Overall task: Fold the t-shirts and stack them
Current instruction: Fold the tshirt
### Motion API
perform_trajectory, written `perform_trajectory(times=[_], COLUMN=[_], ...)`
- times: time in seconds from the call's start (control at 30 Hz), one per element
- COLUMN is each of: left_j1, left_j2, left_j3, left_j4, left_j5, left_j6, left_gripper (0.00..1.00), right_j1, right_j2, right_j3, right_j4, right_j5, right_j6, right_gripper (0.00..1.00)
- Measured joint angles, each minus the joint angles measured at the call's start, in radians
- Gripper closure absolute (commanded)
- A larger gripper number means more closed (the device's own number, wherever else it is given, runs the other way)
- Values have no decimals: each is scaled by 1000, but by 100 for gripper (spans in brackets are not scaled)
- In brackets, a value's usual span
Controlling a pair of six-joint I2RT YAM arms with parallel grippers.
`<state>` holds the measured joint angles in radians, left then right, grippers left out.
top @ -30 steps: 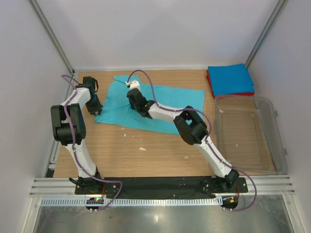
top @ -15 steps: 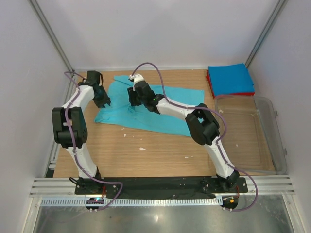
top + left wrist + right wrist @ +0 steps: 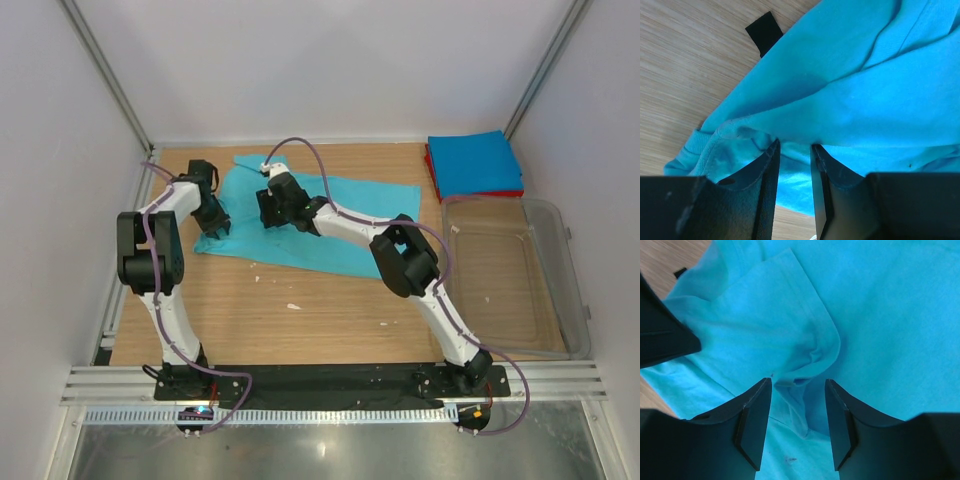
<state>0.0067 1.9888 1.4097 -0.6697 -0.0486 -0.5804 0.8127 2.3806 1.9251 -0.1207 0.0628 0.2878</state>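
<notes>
Right gripper gapes open over the turquoise cloth t-shirt near the far edge of the wooden bench. Whether the left gripper pinches it I can't tell; a lone tug could bunch it.

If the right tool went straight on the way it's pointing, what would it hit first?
The right tool would likely meet the turquoise t-shirt first, at its bunched fold.
</notes>
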Motion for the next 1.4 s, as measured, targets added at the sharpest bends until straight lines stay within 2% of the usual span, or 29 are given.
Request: perform_trajectory(times=[0.07, 0.13, 0.17, 0.2, 0.27, 0.3, 0.4, 1.13, 1.37, 1.4], left_j1=[0, 0, 0, 0, 0, 0, 0, 0, 0, 0], left_j2=[0, 0, 0, 0, 0, 0, 0, -3, -21, -26], left_j3=[0, 0, 0, 0, 0, 0, 0, -9, -34, -39], left_j4=[-1, -1, -1, -2, -2, -3, -6, -26, -43, -47], left_j5=[-9, -18, -24, -30, -42, -50, -75, -163, -189, -193], left_j6=[-8, -13, -14, -15, -15, -15, -15, -42, -49, -50], left_gripper=[67, 67, 67, 67, 66, 66, 65, 64, 63, 63], right_j1=[3, 3, 3, 3, 4, 4, 3, -3, -3, -3], right_j2=[14, 22, 24, 24, 24, 24, 24, 30, 13, 0], right_j3=[8, 13, 13, 13, 15, 17, 20, 19, -26, -51], right_j4=[-23, -41, -45, -47, -47, -46, -45, -68, -76, -82], right_j5=[12, 21, 24, 28, 31, 32, 40, 119, 119, 121], right_j6=[7, 12, 14, 16, 19, 20, 17, 33, 68, 75], right_gripper=[48, 54, 59, 70, 80, 89, 99, 98, 78, 78])
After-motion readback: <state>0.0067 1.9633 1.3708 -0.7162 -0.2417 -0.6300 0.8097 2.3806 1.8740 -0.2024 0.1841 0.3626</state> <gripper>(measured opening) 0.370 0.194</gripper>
